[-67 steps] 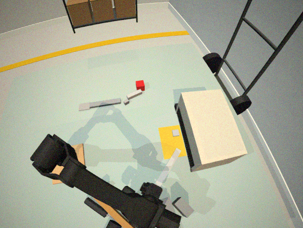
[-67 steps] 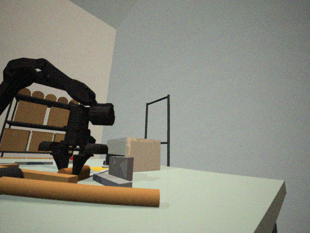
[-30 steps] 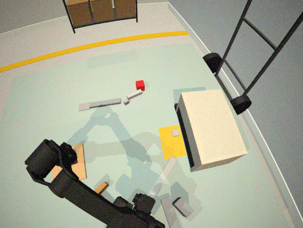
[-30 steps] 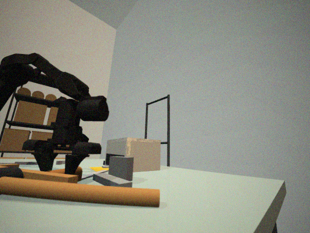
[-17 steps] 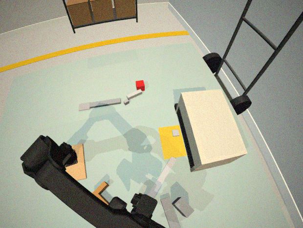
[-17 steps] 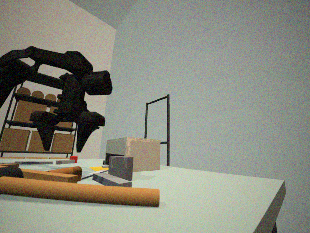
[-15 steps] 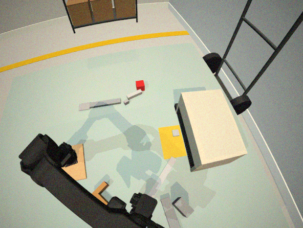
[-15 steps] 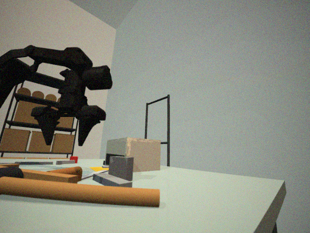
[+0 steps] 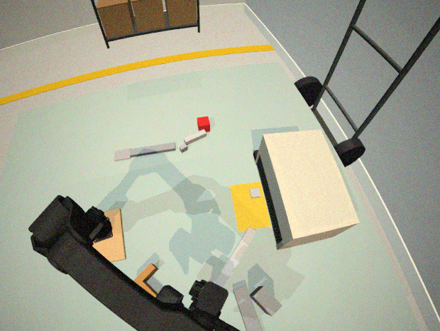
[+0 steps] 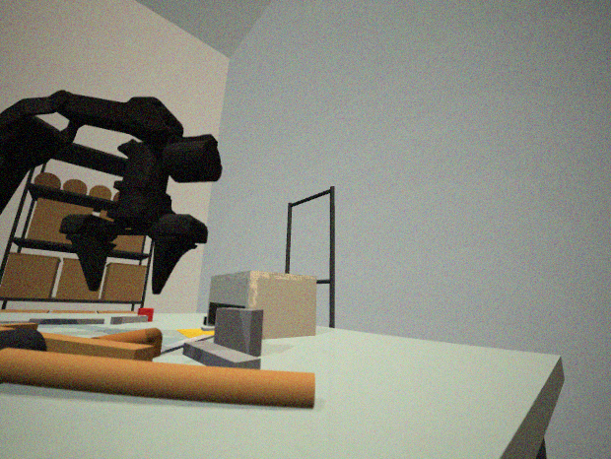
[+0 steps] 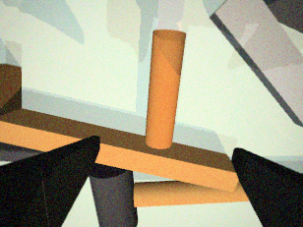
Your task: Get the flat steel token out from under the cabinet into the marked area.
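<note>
The grey square token [image 9: 255, 192] lies flat inside the yellow marked area [image 9: 247, 212] [image 10: 189, 332], near its cabinet-side edge. The cream cabinet [image 9: 309, 185] [image 10: 289, 308] stands just beyond, apart from the token. A long pale strip [image 9: 236, 254] runs away from the marked area, its tip at the area's near edge, clear of the token and outside the cabinet. An orange round handle [image 11: 166, 87], in line with the strip, has its end over an orange bar. My gripper [image 10: 125, 292] [image 11: 165, 147] is open and empty, raised above these things.
The orange bar [image 11: 64, 132] lies below my fingers. Grey blocks [image 9: 266, 300] [image 10: 238, 330] are beside the strip. A thick orange cylinder [image 10: 197, 384] lies in the foreground. A red cube [image 9: 203, 123] and pale pieces [image 9: 152, 149] lie farther back. An orange board [image 9: 115, 245] is partly hidden.
</note>
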